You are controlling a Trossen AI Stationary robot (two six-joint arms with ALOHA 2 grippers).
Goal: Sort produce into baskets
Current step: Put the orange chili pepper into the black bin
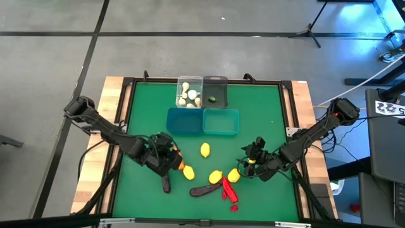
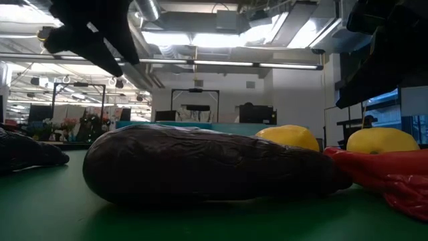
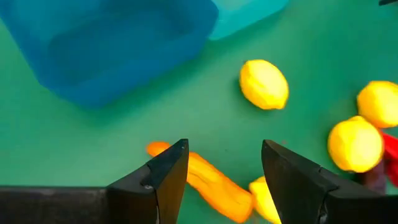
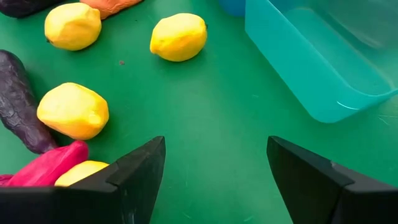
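Hovering — left hand (image 3: 221, 180) spread, above carrot (image 3: 208, 180)

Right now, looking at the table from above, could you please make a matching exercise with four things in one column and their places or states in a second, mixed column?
Things:
1. garlic bulbs
2. carrot
3. chili peppers
4. left gripper

Places or states:
A. open, above the orange piece
B. inside the clear bin
C. on the mat under the left gripper
D. on the mat at the near edge, beside an eggplant

Pairs: 1-B, 2-C, 3-D, 4-A
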